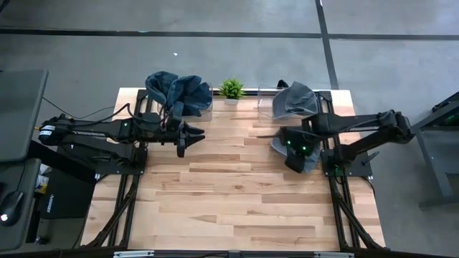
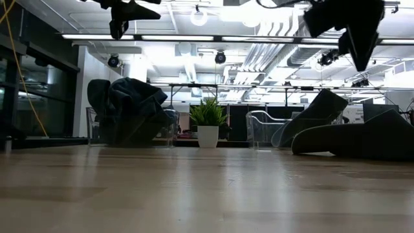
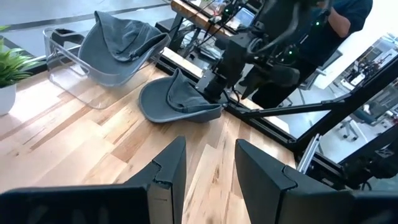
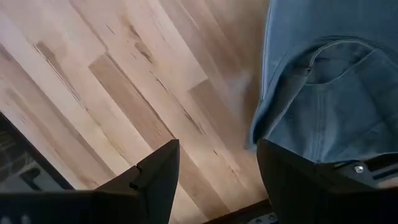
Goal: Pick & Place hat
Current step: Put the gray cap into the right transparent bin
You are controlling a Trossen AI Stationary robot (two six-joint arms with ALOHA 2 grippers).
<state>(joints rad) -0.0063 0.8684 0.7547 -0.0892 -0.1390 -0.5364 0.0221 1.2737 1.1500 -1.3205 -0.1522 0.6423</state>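
A: While the right gripper [image 1: 295, 159] hangs over it with fingers spread and empty, where is the hat [image 1: 310, 152]?

B: Flat on the worktop [image 1: 237, 193] at the right side, near a clear bin [image 1: 267, 107] holding another hat.

A: Handling?

B: Likely light, soft cloth; folds easily. Pinch the brim edge. Left gripper [image 1: 182, 138]: open, empty, waiting.

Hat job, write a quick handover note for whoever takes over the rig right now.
Left gripper: jaws open, empty, raised over the table's left side near the clear bin of dark blue hats.
Right gripper: jaws open, above the grey-blue cloth hat lying on the wooden table, not gripping it.
Another grey hat sits in the clear bin at back right.
Done: nothing placed yet.
Left: grasp the hat, move it.
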